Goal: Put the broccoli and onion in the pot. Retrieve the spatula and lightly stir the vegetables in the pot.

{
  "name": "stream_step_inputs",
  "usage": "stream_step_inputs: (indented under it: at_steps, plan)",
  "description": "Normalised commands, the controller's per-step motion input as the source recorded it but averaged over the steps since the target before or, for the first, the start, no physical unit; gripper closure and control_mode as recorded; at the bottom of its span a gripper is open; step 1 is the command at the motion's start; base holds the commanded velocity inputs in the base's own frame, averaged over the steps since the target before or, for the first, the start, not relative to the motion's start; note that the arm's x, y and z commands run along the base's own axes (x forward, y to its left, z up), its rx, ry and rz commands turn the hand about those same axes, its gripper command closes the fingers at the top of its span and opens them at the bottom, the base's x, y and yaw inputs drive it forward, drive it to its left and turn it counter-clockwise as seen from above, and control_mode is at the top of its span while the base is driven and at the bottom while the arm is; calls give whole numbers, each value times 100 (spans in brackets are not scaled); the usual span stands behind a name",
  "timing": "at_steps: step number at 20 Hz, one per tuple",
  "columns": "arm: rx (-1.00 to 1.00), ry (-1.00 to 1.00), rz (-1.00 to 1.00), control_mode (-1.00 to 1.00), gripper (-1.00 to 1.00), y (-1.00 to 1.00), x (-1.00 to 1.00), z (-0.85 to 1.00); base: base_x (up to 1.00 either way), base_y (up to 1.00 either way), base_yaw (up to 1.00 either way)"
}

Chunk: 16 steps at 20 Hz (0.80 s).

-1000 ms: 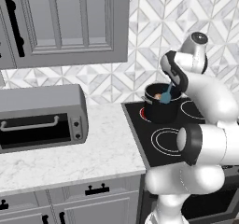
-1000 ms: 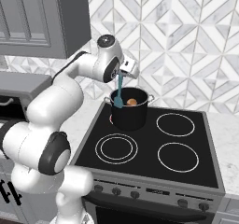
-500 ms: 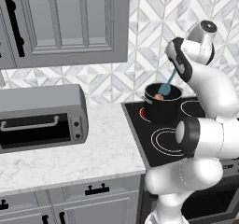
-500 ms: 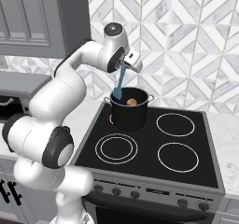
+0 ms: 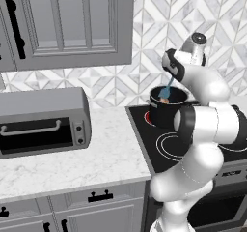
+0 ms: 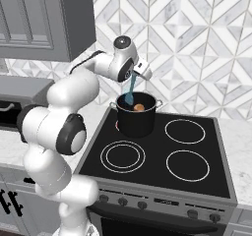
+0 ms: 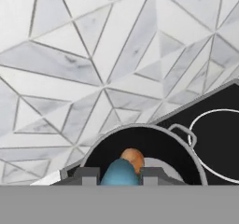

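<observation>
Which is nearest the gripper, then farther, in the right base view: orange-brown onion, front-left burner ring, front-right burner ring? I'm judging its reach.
1. Orange-brown onion, inside the black pot just below the gripper.
2. Front-left burner ring, before the pot.
3. Front-right burner ring, far right.

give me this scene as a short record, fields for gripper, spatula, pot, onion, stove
gripper: shut on the spatula, above the pot
spatula: light blue, held by its handle, slanting down with the blade inside the pot
pot: black with a grey rim, on the rear left burner
onion: orange-brown, inside the pot beside the blade
broccoli: cannot tell from these views
stove: black cooktop, the other three burners bare
toaster oven: on the counter left of the stove
</observation>
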Motion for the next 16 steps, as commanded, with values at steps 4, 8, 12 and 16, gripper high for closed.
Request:
stream_step_inputs:
  at_steps: [4, 8, 12, 16]
  plan:
    - [-6, 0, -2, -100, 100, -3, 69, -58, 0, 0, 0]
    - [-3, 4, -1, -100, 100, -5, 51, -56, 0, 0, 0]
    - [-2, 8, -1, -100, 100, -7, 48, -52, 0, 0, 0]
    - [-2, 7, 0, -100, 100, -14, 48, -37, 0, 0, 0]
